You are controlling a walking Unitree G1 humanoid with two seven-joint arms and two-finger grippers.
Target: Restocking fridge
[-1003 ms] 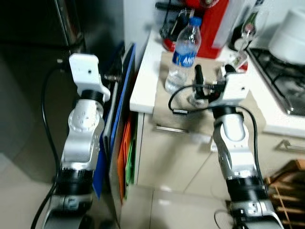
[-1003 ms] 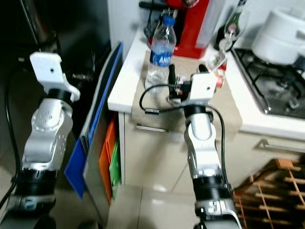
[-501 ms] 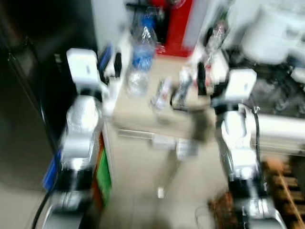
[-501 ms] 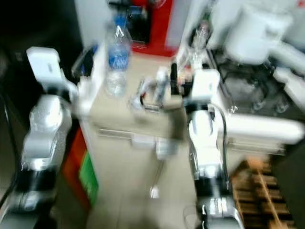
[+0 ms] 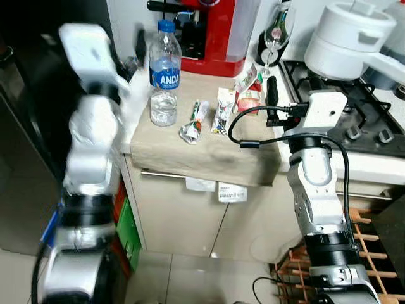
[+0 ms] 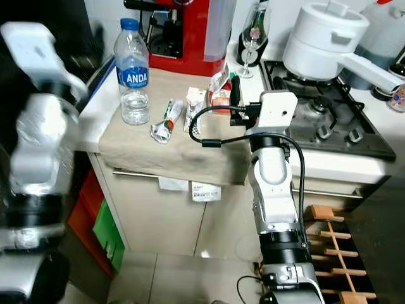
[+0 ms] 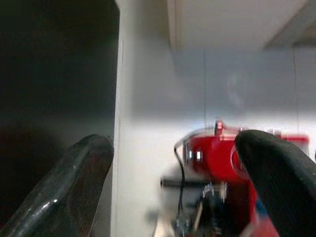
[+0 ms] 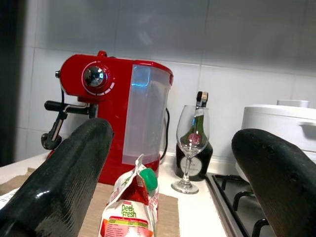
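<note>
Water bottle (image 5: 164, 69) sits left on the tabletop (image 5: 209, 149), wrappers (image 5: 193, 123) beside it, coffee machine (image 5: 212, 31) behind, stove (image 5: 345, 107) off right.

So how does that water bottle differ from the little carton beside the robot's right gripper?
The water bottle is clear plastic, tall, with a blue cap and blue label; the carton is opaque, short, printed red and white, with a green cap. The bottle stands nearer the counter's left edge. Both stand upright on the counter.

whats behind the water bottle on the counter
Behind the water bottle stands a red coffee machine against the white tiled wall. The bottle covers part of the machine's lower left side.
</note>
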